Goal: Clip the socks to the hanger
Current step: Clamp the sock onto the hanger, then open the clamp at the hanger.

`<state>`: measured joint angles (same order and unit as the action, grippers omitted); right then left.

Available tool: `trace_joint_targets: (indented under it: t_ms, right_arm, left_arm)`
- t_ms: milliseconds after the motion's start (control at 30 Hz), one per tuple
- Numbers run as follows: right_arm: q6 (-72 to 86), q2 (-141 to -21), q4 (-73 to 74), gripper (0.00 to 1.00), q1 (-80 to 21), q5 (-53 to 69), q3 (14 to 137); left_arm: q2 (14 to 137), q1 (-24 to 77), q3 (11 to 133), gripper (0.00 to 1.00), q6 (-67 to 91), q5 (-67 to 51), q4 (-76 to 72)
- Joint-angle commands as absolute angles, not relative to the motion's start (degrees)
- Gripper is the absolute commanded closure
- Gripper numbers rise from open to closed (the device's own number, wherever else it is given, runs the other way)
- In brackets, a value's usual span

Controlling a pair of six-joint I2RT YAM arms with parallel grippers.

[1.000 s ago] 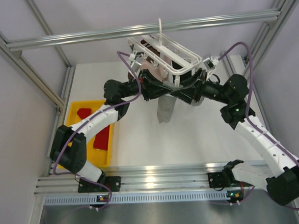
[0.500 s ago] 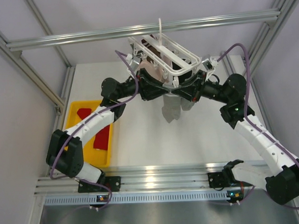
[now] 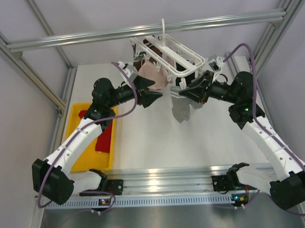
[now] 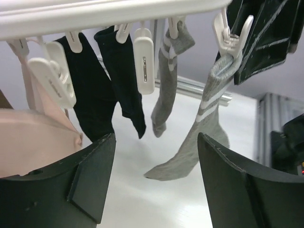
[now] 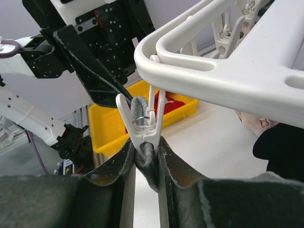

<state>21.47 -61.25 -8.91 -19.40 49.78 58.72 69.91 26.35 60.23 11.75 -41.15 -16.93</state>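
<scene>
Overhead, the hanger (image 3: pixel 184 46) hung over the far half of the table (image 3: pixel 158 144), and both claws were raised beneath it, tip towards tip. The left claw (image 3: pixel 152 91) was spread wide and held nothing. Just to its right a grey sock (image 3: pixel 181 112) dangled from the frame. The right claw (image 3: pixel 186 92) sat at the top of that sock, on its other side, with its fingers drawn close. A pink garment (image 3: pixel 152 71) hung just beyond the left claw. Well behind and below that claw, a yellow tray (image 3: pixel 71 124) lay on the table with red socks (image 3: pixel 104 140) in it.

From the left wrist, the left claw's fingers (image 4: pixel 85 180) stood far apart with only open air between them. Ahead and to the upper right, the grey sock hung by its cuff from a peg (image 4: pixel 229 34), its toe trailing down towards the gap between the fingers. The dark right claw was right behind that peg. A second grey sock (image 4: pixel 167 83) and two black socks (image 4: pixel 90 95) hung straight ahead, further off, and the pink garment was close by the left finger.

From the right wrist, the right claw's fingers (image 5: pixel 183 171) were pressed together on the peg, pinching it from both sides. The sock's grey cuff sat in the peg's mouth, directly under the hanger's rim. The left claw was just beyond, clear of the peg, with the tray and red socks far below it.
</scene>
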Motion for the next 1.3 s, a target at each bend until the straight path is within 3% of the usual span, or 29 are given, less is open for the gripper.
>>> trace_joint_targets:
  t_ms: [0, 633, 833, 1133, 1200, 1267]
  right_arm:
    - [19.4, -60.5, -9.1, 1.00, -18.4, 53.0, 62.0]
    - [16.3, -61.2, -5.4, 1.00, -17.7, 55.8, 64.3]
    - [16.5, -61.5, -5.4, 1.00, -17.3, 55.0, 64.4]
    - [18.0, -60.7, -6.4, 1.00, -13.9, 53.5, 62.6]
    - [17.7, -60.3, -5.4, 0.99, -12.8, 50.6, 62.4]
    - [17.2, -59.7, -4.6, 0.91, -12.5, 48.3, 62.6]
  left_arm:
    - [70.0, 29.5, 60.5, 0.25, -7.1, -36.7, -17.4]
    - [81.7, 34.0, 65.4, 0.27, 2.9, -28.6, -37.2]
    - [82.2, 34.2, 65.6, 0.33, 4.0, -29.5, -38.8]
    - [81.1, 34.4, 67.8, 0.89, -1.3, -30.2, -30.3]
    - [80.8, 34.4, 69.6, 0.97, -2.3, -31.6, -27.5]
    - [80.9, 35.0, 71.6, 1.00, -5.0, -33.3, -20.4]
